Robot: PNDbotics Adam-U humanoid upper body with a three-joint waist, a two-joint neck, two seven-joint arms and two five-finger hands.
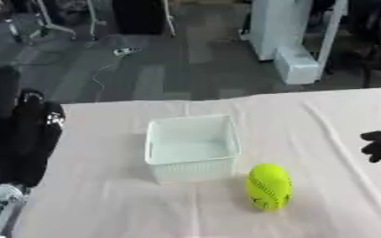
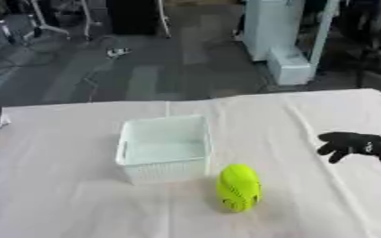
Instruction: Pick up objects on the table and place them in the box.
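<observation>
With the white basket-style box (image 1: 192,148) taken as ref pt near table centre, the yellow-green ball (image 1: 268,187) sits on the cloth just off the box's near-right corner, close to it but whether touching the wall can't be told. Ball is round w/ dark seam marks. Box upright, open top; nothing visible inside. Right hand (image 2: 354,145) hovers over the table (image 2: 72,204) well right of the box, level w/ its near edge, apart from ball; fingers open, stretched out to the left, holding nothing. Left hand (image 1: 19,135) far left of box at table edge, dark and only partly shown; finger state: can't tell. Cloth creases run right of box.
</observation>
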